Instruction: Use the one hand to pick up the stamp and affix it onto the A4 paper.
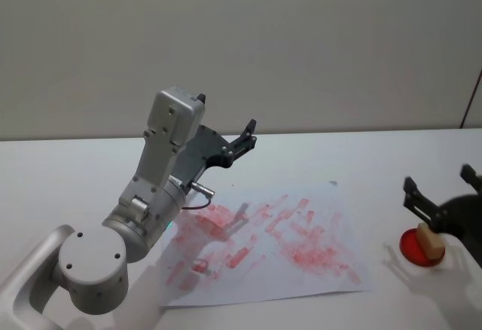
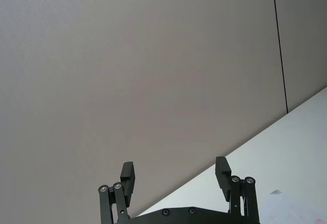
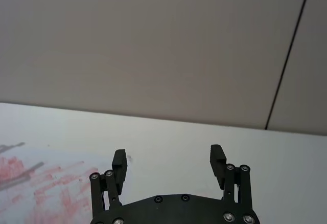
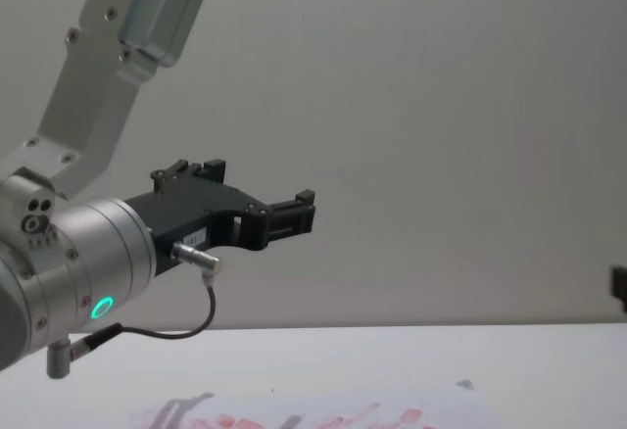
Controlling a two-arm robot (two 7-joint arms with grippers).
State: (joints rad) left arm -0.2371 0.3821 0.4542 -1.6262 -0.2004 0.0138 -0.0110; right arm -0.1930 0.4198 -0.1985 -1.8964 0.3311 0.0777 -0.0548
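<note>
The stamp [image 1: 429,240], a small tan wooden block, stands on a round red ink pad [image 1: 416,253] at the right of the table. My right gripper [image 1: 439,184] hovers open just behind and above it, touching nothing; in its wrist view the right gripper [image 3: 168,157] holds nothing between its fingers. The A4 paper [image 1: 271,249], white with many red blotches, lies flat in the middle and also shows as paper [image 3: 41,188] and paper [image 4: 294,417]. My left gripper [image 1: 248,134] is raised over the paper's far left edge, and the left gripper [image 2: 174,170] [image 4: 304,209] is open and empty.
The big silver left arm [image 1: 143,209] with a green ring light [image 4: 101,307] and a black cable leans over the paper's left part. The white table [image 1: 392,157] runs back to a plain grey wall [image 1: 301,44].
</note>
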